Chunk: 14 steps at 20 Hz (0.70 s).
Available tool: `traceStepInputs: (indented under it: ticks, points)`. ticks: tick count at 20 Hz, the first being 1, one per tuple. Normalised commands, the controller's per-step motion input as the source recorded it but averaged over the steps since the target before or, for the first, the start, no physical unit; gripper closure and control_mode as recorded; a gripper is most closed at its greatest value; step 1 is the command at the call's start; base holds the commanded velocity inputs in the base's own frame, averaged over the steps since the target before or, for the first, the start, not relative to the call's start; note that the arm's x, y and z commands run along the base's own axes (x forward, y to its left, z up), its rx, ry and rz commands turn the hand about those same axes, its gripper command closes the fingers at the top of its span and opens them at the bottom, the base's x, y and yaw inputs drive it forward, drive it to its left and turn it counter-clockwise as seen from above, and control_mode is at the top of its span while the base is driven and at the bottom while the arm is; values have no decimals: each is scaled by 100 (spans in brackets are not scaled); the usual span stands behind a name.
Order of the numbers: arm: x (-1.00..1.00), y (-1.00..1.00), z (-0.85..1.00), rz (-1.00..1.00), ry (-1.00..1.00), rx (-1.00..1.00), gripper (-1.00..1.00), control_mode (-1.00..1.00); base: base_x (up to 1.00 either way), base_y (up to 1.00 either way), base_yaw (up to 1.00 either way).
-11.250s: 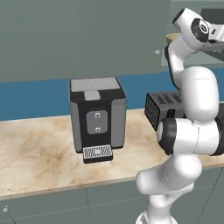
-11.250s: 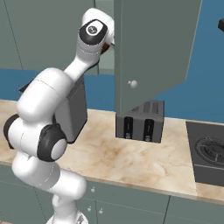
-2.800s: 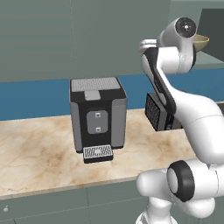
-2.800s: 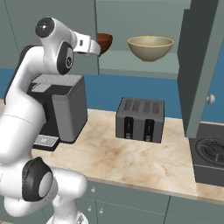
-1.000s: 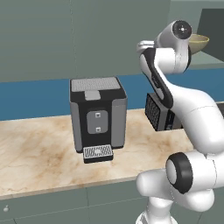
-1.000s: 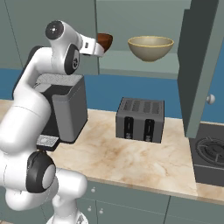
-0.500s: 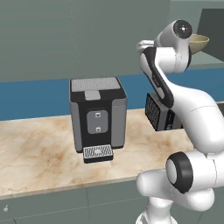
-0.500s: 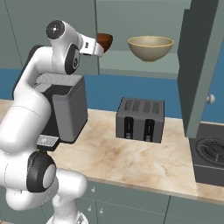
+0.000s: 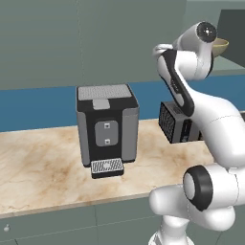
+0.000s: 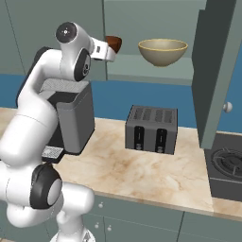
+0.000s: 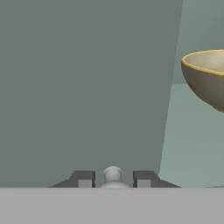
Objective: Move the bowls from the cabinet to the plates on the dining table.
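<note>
The pale yellowish-olive bowl [image 10: 162, 51] [image 11: 208, 81] [image 9: 221, 45] sits on the cabinet's pale inner shelf [image 10: 151, 73]. The dark reddish-brown bowl [image 10: 115, 43] sits at the shelf's left end, just past my hand and partly hidden by it. The right cabinet door [image 10: 217, 71] stands swung open. In the hand view my gripper [image 11: 113, 178] is open and close against a flat grey-green door [image 11: 83, 87]. A small pale knob [image 11: 113, 173] lies between the fingers [image 11: 83, 178] without touching them. The plates and the dining table are out of view.
Below the cabinet runs a marble worktop [image 10: 142, 170] backed by a blue strip. On it stand a black coffee machine [image 9: 107, 129], a toaster [image 10: 151, 128] and, at the right, a hob [image 10: 227, 165]. Low grey-green drawers [image 10: 156, 222] sit under the worktop.
Since the oldest frames the right door has swung wide, baring both bowls, and my arm has moved to the left door. In the last second my arm has moved slightly to the right.
</note>
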Motion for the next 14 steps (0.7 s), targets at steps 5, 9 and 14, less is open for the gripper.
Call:
traceStepInputs:
  ticks: [5, 9, 14]
  points:
    - [0, -27, -6, 5, 0, 0, 100, -100, 0, 0, 0]
    - [0, -7, -7, 6, 0, -1, 100, -100, 0, 0, 0]
    - [-32, 0, 0, 1, 0, 0, 100, -100, 0, 0, 0]
